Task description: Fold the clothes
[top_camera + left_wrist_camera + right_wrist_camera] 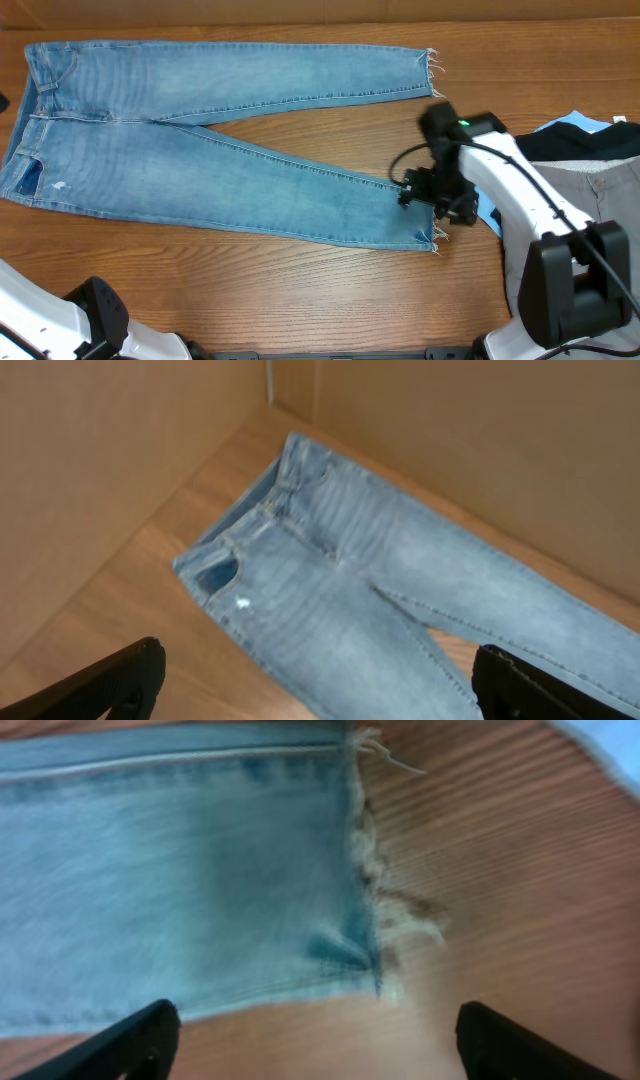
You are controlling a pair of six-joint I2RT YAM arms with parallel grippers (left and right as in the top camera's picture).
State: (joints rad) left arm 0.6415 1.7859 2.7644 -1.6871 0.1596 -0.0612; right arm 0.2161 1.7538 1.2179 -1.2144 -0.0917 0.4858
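Note:
The light-blue jeans (200, 150) lie flat on the wooden table, waistband at the left, legs spread in a V toward the right with frayed hems. My right gripper (436, 198) is open just above the near leg's frayed hem (365, 890), fingers straddling its corner. The left wrist view shows the waistband, pocket and white distressed spot (243, 601) from above. My left gripper (315, 680) is open and empty, raised above the jeans; its arm base sits at the table's front left corner (60, 320).
At the right edge lie grey-beige trousers (600, 190), a black garment (580, 140) and a bit of light-blue cloth (490, 215). Cardboard walls (100, 460) enclose the far and left sides of the table.

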